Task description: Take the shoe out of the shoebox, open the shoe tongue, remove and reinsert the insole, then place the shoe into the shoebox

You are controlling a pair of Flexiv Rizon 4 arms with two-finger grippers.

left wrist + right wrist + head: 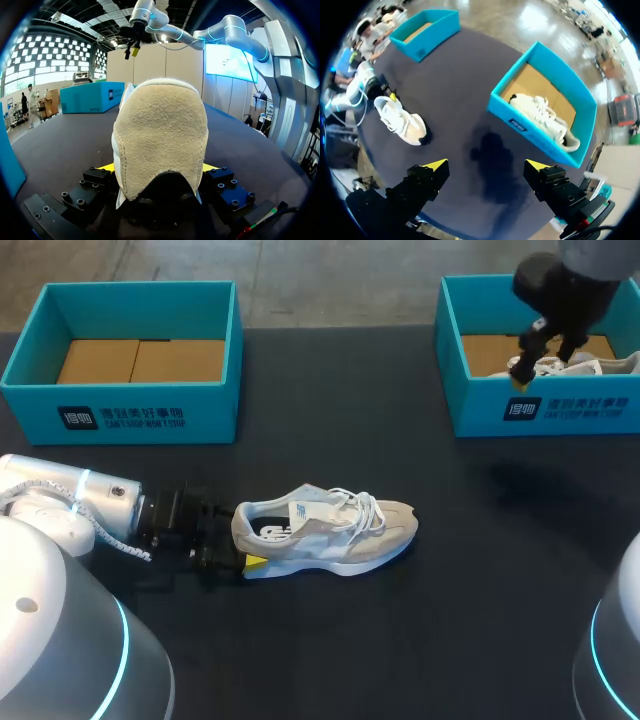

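Beige-white shoe, teal shoebox

Rough beige suede on sneaker heel; white cloth laces. Matt dark desk. Smooth teal cardboard left shoebox, brown inside.

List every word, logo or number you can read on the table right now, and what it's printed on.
On the left shoebox, front wall: a dark logo block and dark lines of print, too small to read reliably.
On the right shoebox, front wall: the same kind of label, too small to read.
On the shoe, inside the heel: a white logo on the dark insole, blurred.
On the shoe's tongue: a blue NB logo.
No numbers or signs can be read anywhere else on the table.
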